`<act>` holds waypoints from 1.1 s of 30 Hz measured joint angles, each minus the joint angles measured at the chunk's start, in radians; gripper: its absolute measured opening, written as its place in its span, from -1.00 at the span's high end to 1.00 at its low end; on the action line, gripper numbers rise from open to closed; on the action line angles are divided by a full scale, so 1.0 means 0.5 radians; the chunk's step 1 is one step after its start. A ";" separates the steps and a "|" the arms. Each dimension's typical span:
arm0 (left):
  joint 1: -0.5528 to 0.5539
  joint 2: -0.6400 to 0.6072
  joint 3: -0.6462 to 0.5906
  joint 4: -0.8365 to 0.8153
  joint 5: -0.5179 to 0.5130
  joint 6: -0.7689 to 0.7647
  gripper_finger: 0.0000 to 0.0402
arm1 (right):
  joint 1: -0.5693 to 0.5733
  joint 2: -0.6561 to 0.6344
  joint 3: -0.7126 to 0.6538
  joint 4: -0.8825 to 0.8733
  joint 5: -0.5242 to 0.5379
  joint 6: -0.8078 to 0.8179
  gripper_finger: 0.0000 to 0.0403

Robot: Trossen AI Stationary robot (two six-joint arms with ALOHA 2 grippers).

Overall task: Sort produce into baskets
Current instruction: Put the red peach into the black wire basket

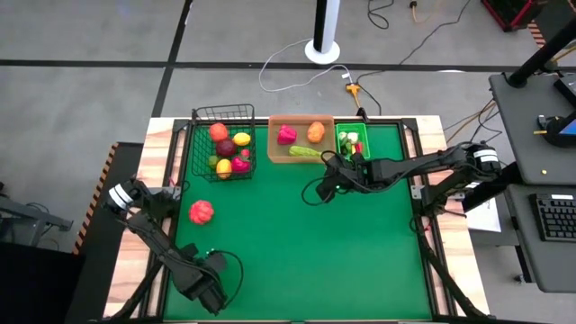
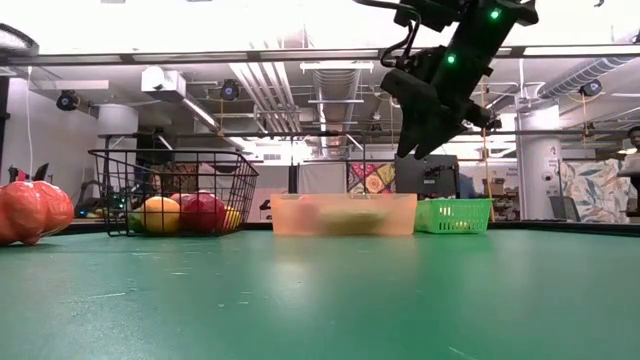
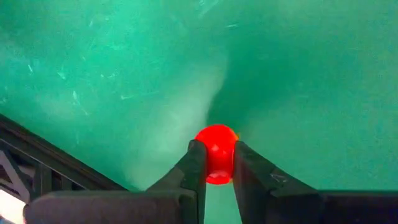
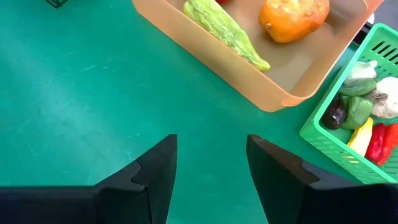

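Risk: the left gripper (image 3: 213, 163) pinches a small red round piece (image 3: 216, 151) only at its fingertips, near the front-left corner of the bench (image 1: 297, 243). The piece is smooth and round, and most of it stands proud of the tips; a lift or swing may squeeze it out and send it rolling across the green surface. The jaws are closed onto it from both sides, nearly together, with the piece seated between the very ends.

The right gripper (image 4: 210, 162) hangs above the bench near the rear edge, just in front of the tan tray (image 4: 292, 93) and the green bin (image 4: 323, 140). Its jaws stand partly open and hold nothing.

A larger red-orange piece (image 1: 201, 211) lies loose near the left edge, in front of the wire basket (image 1: 224, 144)
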 joint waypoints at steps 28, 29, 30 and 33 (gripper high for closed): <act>0.267 -0.718 0.233 -0.048 -1.359 0.786 0.76 | 0.160 0.000 -0.001 0.111 0.009 -0.044 0.08; 0.282 -0.746 0.233 -0.040 -1.435 0.846 0.76 | 0.174 0.000 -0.001 0.133 0.018 -0.058 0.08; 0.301 -0.775 0.233 -0.032 -1.501 0.896 0.76 | 0.187 0.000 -0.001 0.156 0.025 -0.074 0.08; 0.367 -0.846 0.233 -0.008 -1.641 1.067 0.76 | 0.212 0.000 -0.001 0.176 0.040 -0.089 0.08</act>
